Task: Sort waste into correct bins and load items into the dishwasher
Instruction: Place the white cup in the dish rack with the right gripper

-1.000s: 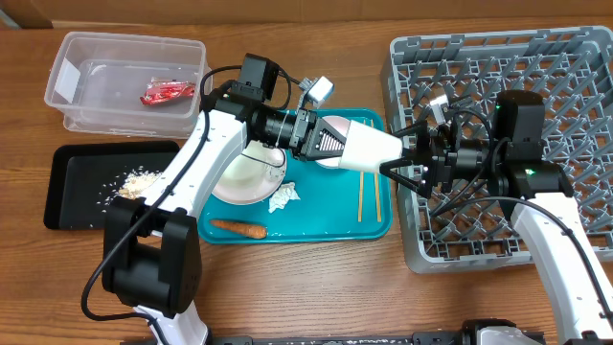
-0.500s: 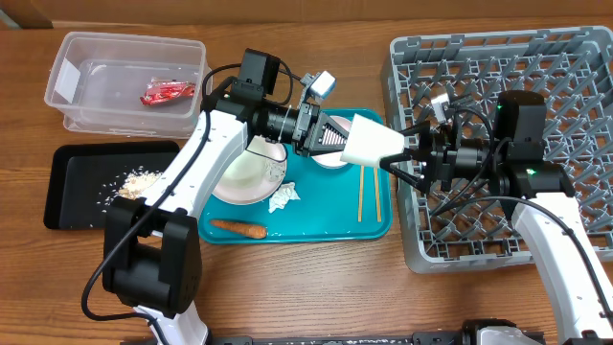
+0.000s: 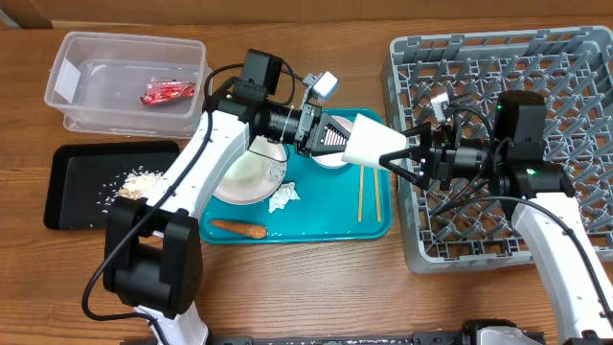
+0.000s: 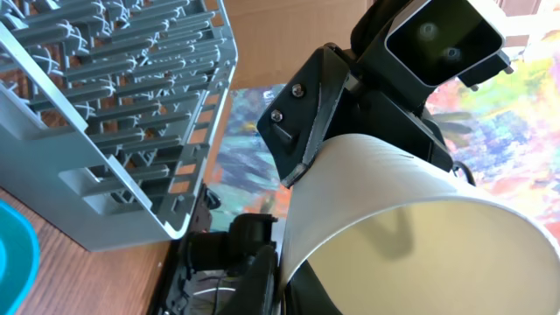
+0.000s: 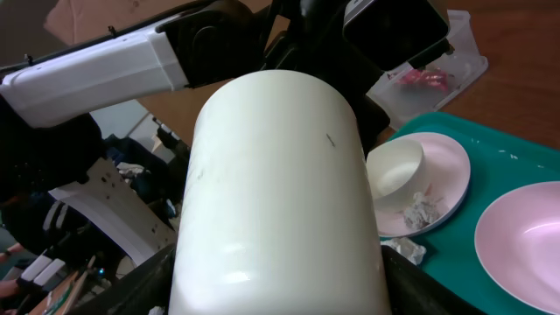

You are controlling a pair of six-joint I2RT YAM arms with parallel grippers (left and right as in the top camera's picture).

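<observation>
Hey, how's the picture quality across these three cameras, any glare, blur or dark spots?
Overhead view: sharp, evenly lit, only soft shadows. Left wrist view: the white cup looms close, its inside shaded, the colourful background behind it blurred. Right wrist view: the cup fills the frame, with a small glare patch low on its side; the left background is dim.

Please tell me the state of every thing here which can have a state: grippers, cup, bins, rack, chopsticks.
left gripper: shut on the white cup
right gripper: closed on the cup's end
white cup: held on its side, off the table
clear tub: no lid, holds the red wrapper
black tray: holds food scraps
dish rack: no dishes seen inside
chopsticks: lying flat on the teal tray
</observation>
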